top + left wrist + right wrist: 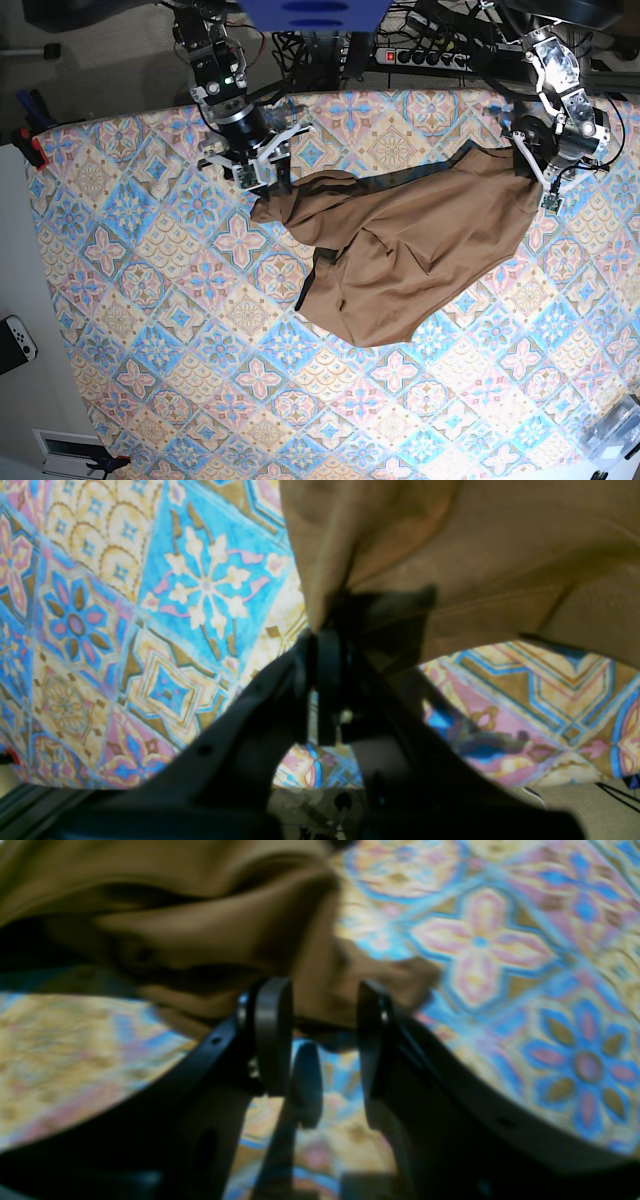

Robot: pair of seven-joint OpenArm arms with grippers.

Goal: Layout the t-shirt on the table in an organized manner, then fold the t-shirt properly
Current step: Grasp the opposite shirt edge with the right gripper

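Sprawling across the middle of the desk [150, 330], the t-shirt [410, 250] lies crumpled and slanted, its bulk bunched toward 6 o'clock in the base view and two ends stretched out toward 10 and 2 o'clock. A dark inner edge shows along its upper border and beside the fold at its left side.

At 2 o'clock the left gripper [327, 630] is pinched tight on a bunch of the tan cloth; in its wrist view the fabric rises from the closed jaws and drapes off to the right, lifted clear of the patterned cover below.

At 10 o'clock the right gripper [322, 1010] stands with jaws well apart, set around the shirt's other end. The wrist view shows a flap of cloth lying between the two fingers [272, 1035], but neither pad clearly presses on it, and the picture is too blurred to tell whether they touch.

Beyond the desk's far edge, at 12 o'clock, a power strip [430, 55] and cables lie on the floor.
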